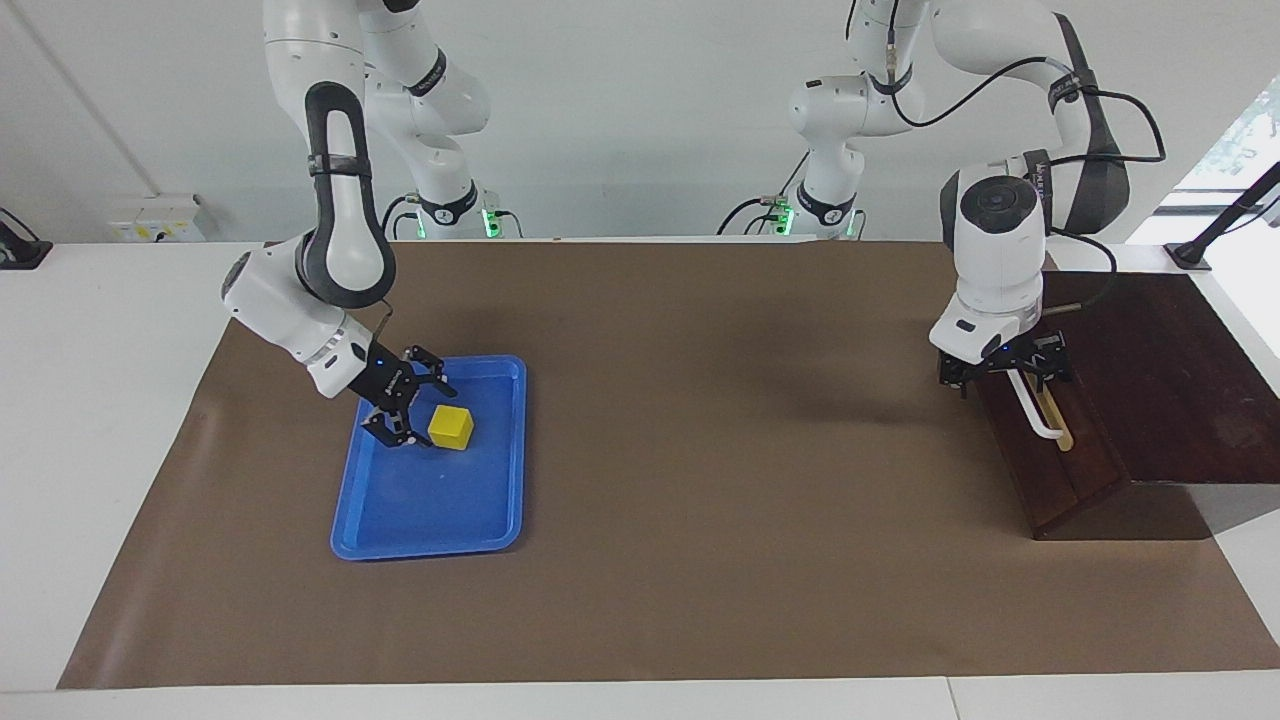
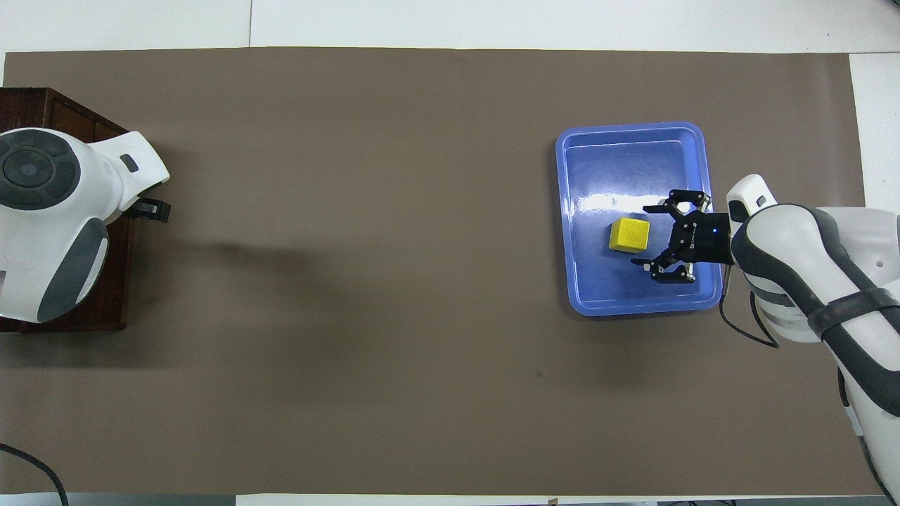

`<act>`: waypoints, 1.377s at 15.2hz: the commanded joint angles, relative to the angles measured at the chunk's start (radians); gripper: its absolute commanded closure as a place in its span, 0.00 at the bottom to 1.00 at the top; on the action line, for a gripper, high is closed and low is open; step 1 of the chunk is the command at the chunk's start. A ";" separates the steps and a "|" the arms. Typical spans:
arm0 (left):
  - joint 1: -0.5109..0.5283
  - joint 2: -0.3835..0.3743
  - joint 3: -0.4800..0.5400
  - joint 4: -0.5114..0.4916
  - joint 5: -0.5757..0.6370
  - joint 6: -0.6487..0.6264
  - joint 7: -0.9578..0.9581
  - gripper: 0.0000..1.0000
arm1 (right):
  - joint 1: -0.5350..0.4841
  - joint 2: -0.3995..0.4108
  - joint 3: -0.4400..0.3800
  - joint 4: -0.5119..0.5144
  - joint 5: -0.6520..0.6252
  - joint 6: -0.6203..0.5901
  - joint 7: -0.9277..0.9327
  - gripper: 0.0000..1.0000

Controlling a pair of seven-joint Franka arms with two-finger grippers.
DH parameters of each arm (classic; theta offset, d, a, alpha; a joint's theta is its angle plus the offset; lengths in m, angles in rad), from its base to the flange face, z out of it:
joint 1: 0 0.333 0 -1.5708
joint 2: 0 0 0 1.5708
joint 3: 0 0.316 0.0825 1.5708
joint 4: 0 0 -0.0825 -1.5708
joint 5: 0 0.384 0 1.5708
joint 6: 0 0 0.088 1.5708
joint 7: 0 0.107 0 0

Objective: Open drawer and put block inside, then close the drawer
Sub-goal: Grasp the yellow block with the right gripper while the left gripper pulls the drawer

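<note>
The yellow block (image 1: pixel 451 427) (image 2: pixel 629 234) lies in the blue tray (image 1: pixel 430 545) (image 2: pixel 633 133). My right gripper (image 1: pixel 424 414) (image 2: pixel 644 235) hangs low over the tray, open. Its fingers reach toward the block's two sides from the right arm's end, apart from it. The dark brown drawer (image 1: pixel 1055 475) sits flush in its cabinet (image 1: pixel 1160 370) at the left arm's end. My left gripper (image 1: pixel 1000 368) is open at the end of the white handle (image 1: pixel 1042 418) nearer the robots. In the overhead view the left arm's wrist (image 2: pixel 56 204) covers the handle and most of the drawer front.
Brown paper (image 1: pixel 720 520) covers the table between tray and cabinet. The tray's half farther from the robots holds nothing. The cabinet stands at the table's edge by the left arm.
</note>
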 commanded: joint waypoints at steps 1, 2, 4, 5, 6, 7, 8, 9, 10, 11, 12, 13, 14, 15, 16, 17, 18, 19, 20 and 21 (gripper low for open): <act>0.059 -0.009 0.001 -0.071 0.021 0.106 0.004 0.00 | -0.009 0.005 0.007 0.003 0.029 -0.002 -0.069 0.00; 0.067 -0.010 0.001 -0.093 0.021 0.122 0.004 0.00 | -0.007 0.005 0.007 0.003 0.031 -0.002 -0.080 0.00; 0.076 -0.010 0.001 -0.119 0.021 0.145 0.003 0.00 | -0.006 0.006 0.007 0.003 0.031 -0.001 -0.094 0.00; 0.075 -0.010 0.001 -0.124 0.021 0.145 0.003 0.00 | -0.006 0.007 0.007 0.003 0.031 0.001 -0.101 0.00; 0.073 -0.009 -0.002 -0.124 0.021 0.151 -0.002 0.00 | -0.004 0.007 0.007 0.003 0.031 0.007 -0.106 0.00; 0.060 -0.007 -0.002 -0.124 0.020 0.151 -0.010 0.00 | -0.004 0.007 0.007 0.003 0.033 0.013 -0.115 0.00; 0.044 -0.006 -0.005 -0.124 0.020 0.152 -0.045 0.00 | -0.001 0.008 0.007 0.003 0.051 0.013 -0.124 0.00; 0.009 -0.006 -0.005 -0.121 0.018 0.152 -0.097 0.00 | 0.002 0.016 0.007 0.001 0.065 0.013 -0.140 0.00; -0.026 -0.004 -0.005 -0.113 0.011 0.146 -0.144 0.00 | 0.000 0.020 0.007 0.001 0.066 0.013 -0.150 0.00; -0.055 -0.001 -0.005 -0.110 -0.006 0.146 -0.177 0.00 | 0.000 0.022 0.007 0.003 0.068 0.013 -0.151 0.01; -0.089 0.006 -0.005 -0.099 -0.053 0.145 -0.200 0.00 | 0.000 0.022 0.007 0.003 0.074 0.013 -0.151 0.04; -0.109 0.010 -0.005 -0.092 -0.101 0.143 -0.212 0.00 | 0.000 0.022 0.007 0.003 0.075 0.013 -0.151 0.09; -0.129 0.011 -0.005 -0.090 -0.138 0.142 -0.220 0.00 | 0.000 0.022 0.007 0.003 0.076 0.013 -0.151 0.15; -0.155 0.011 -0.005 -0.085 -0.161 0.137 -0.232 0.00 | 0.000 0.022 0.007 0.003 0.076 0.013 -0.151 0.26; -0.180 0.013 -0.005 -0.075 -0.173 0.131 -0.253 0.00 | 0.000 0.022 0.007 0.004 0.074 0.015 -0.152 0.55; -0.200 0.013 -0.003 -0.070 -0.175 0.114 -0.263 0.00 | 0.000 0.022 0.007 0.004 0.075 0.015 -0.152 0.81; -0.210 0.011 -0.003 -0.068 -0.173 0.100 -0.263 0.00 | 0.002 0.023 0.007 0.006 0.074 0.016 -0.154 1.00; -0.212 0.011 -0.005 -0.068 -0.175 0.099 -0.263 0.00 | 0.002 0.023 0.006 0.007 0.075 0.016 -0.154 1.00; -0.212 0.011 -0.005 -0.070 -0.176 0.100 -0.263 0.00 | 0.002 0.025 0.007 0.010 0.074 0.018 -0.154 1.00; -0.212 0.011 -0.005 -0.070 -0.179 0.100 -0.263 0.00 | 0.003 0.025 0.007 0.013 0.074 0.016 -0.152 1.00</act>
